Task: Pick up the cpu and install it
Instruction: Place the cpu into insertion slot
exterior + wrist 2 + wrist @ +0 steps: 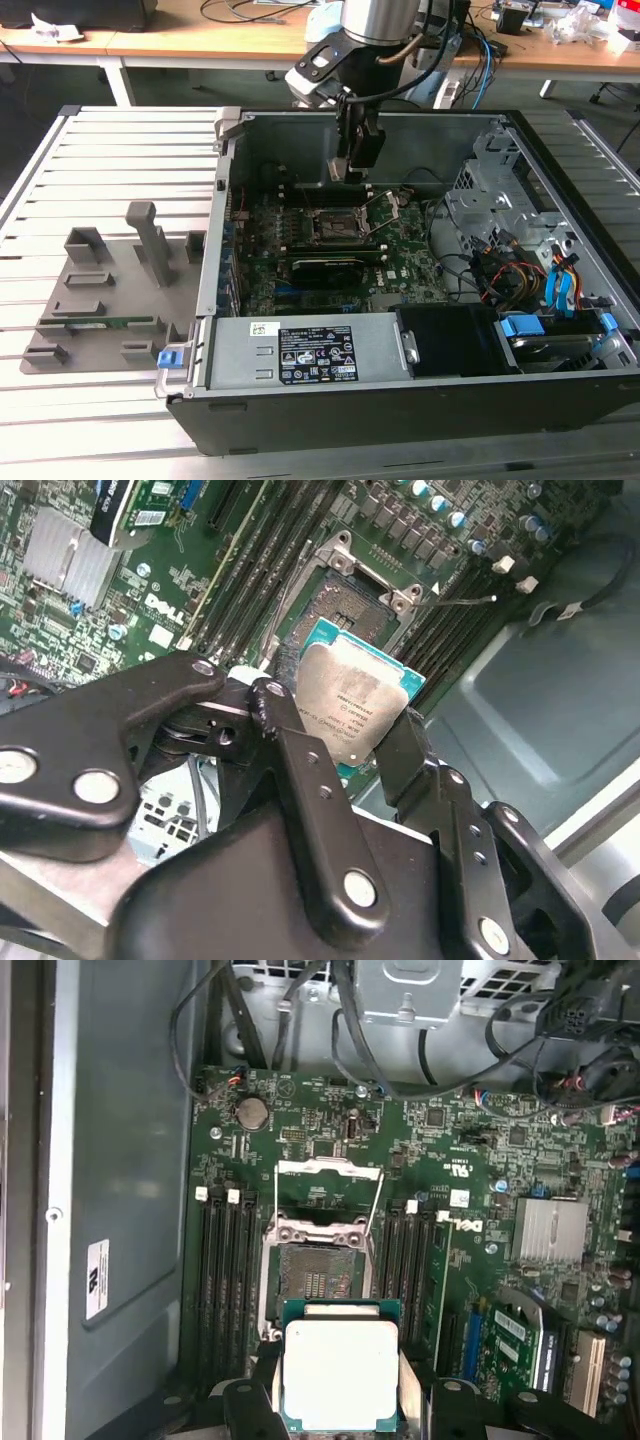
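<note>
- While the arm hangs over the open computer case [450, 145], the gripper [352, 170] is clamped on the cpu [338, 1375] and nothing else.
- Both wrist views: the black fingers [290, 750] pinch two opposite edges of the chip. Silvery lid faces the cameras, with the green rim showing round it.
- The cpu is in the air above the motherboard [440, 1150], close to the socket [320, 1278] but not seated. Can't tell whether it's squared up over the socket.
- The socket is empty: contact field bare, load plate [328, 1168] swung open, black memory slots [225, 1270] on both sides.
- Exterior view: the gripper is inside the case opening, above the socket area.
- A grey fixture plate [100, 290] carrying a green memory stick [100, 322] lies on the slatted table [120, 150] beside the case, at the exterior view's left.
- Handling, my read: the chip is light, thin and stiff.
- The lid is smooth metal and probably slick, so the opposite edges are the right place to grip.
- Contact area on the edges is small, so it could tilt or slip.
- The underside contacts and socket pins are the fragile parts. Nothing should touch them.
</note>
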You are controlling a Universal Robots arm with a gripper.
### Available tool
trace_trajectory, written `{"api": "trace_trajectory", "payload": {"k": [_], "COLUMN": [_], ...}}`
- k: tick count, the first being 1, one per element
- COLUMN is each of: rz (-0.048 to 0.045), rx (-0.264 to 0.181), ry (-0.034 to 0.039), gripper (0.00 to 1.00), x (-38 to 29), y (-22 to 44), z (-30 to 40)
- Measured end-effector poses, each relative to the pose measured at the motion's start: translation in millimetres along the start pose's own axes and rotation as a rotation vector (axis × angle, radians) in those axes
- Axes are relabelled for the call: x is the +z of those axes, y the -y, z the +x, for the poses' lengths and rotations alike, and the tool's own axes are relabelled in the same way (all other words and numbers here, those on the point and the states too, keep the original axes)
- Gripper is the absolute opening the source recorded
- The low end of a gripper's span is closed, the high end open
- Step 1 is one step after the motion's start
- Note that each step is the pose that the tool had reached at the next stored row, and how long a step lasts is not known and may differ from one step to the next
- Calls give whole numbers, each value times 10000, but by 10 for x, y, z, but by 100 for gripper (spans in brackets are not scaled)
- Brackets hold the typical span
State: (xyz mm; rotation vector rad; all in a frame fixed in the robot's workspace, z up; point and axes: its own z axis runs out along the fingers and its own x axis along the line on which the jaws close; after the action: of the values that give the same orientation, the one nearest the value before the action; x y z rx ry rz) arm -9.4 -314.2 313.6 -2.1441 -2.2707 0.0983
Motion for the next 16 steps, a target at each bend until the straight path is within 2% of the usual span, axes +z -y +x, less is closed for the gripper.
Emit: {"api": "trace_trajectory", "payload": {"k": [4,10,11,14,15,16], "rz": [18,34,29,-10,-18,-19], "rx": [562,1072,897,-320,-604,-631], "ry": [-27,-49,-40,32,49,51], "gripper": [55,55,55,55,55,55], "x": [0,1,2,8,8,11], "y": [0,0,0,0,-1,-1], "z": [0,0,0,0,0,0]}}
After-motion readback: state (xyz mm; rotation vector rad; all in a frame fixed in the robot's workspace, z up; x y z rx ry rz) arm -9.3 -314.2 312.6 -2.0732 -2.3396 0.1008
